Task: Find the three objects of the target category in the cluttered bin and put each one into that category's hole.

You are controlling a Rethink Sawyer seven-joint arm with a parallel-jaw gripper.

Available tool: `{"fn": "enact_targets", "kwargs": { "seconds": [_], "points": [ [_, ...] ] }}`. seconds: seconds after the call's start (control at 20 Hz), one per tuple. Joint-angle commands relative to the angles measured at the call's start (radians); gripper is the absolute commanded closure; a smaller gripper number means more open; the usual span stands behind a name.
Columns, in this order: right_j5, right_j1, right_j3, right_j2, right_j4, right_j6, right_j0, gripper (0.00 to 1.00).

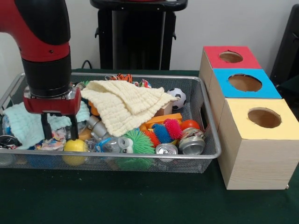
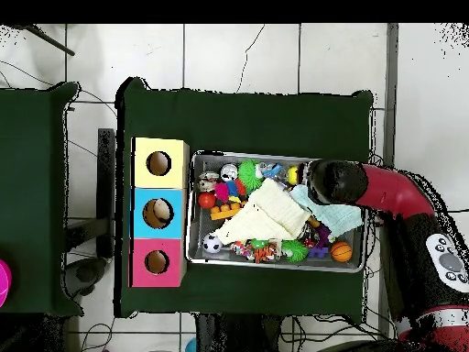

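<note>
cream waffle-weave cloth [image 1: 127, 105] draped over toys in wire mesh bin [image 1: 208, 122] | red-and-black arm [image 1: 44, 42] vertical at bin's end | fingers [image 1: 46, 130] apart, empty, above yellow ball [image 1: 74, 146]

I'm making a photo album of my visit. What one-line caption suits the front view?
Red robot arm lowers its open claw over a yellow ball in a cluttered wire bin, beside three colour-topped boxes with holes.

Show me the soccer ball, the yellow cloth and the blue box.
soccer ball [image 1: 177, 97], front view, its visible top half.
yellow cloth [image 1: 128, 105], front view, middle of the folded top layer.
blue box [image 1: 219, 77], front view, its blue top beside the hole.
</note>
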Motion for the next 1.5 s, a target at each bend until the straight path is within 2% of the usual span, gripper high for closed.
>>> {"fn": "enact_targets", "kwargs": {
  "seconds": [0.05, 0.25, 0.3, 0.45, 0.55, 0.65, 0.95, 1.25, 1.5],
  "points": [
    [0.001, 0.035, -0.003, 0.046, -0.045, -0.091, 0.015, 0.00],
    [-0.031, 0.010, 0.020, 0.021, -0.064, -0.052, 0.042, 0.00],
    [-0.040, 0.009, 0.022, 0.022, -0.069, -0.056, 0.043, 1.00],
    [-0.125, -0.001, 0.058, 0.040, -0.078, -0.045, 0.027, 1.00],
    [-0.103, -0.030, 0.060, -0.007, -0.087, -0.002, 0.068, 1.00],
    [-0.095, -0.037, 0.074, -0.013, -0.067, 0.026, 0.071, 1.00],
    [-0.120, -0.007, 0.073, -0.012, -0.066, 0.024, 0.063, 1.00],
    [-0.136, -0.056, 0.138, -0.026, -0.053, 0.066, 0.080, 1.00],
    [-0.115, -0.092, 0.175, -0.022, -0.034, 0.061, 0.071, 1.00]
  ]
}}
